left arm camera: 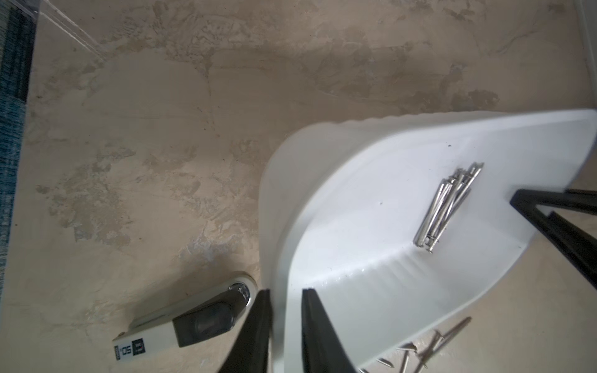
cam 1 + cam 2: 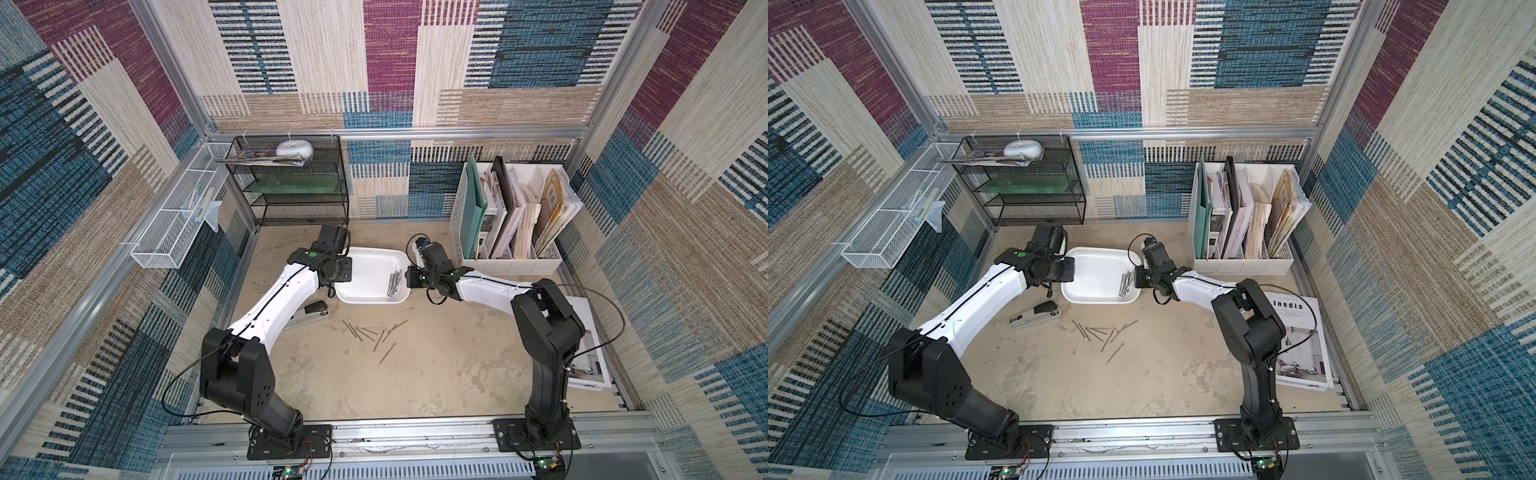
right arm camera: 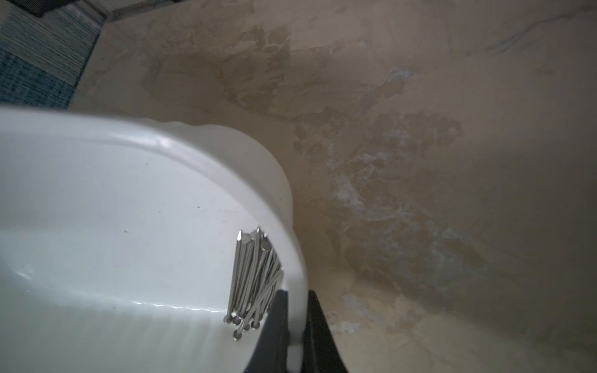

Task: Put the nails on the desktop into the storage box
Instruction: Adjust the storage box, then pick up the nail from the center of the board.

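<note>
The right tool [image 3: 296, 292] is clenched on the rim of the shallow white plastic storage box [image 2: 365, 266] with rounded corners, one finger inside the wall, one outside. Across the box, the left tool [image 1: 285, 292] hovers above the rim with jaws parted, its inner finger [image 1: 318, 329] clear of the wall. A bundle of long thin silvery metal nails [image 3: 252, 277] lies inside the box, against the wall beside the right tool. Both top views show loose nails [image 2: 365, 332] scattered on the mottled beige table [image 2: 415, 382] near the box; the left wrist view catches only a few, plus a grey-and-white stapler [image 1: 187, 326] beside the box.
</note>
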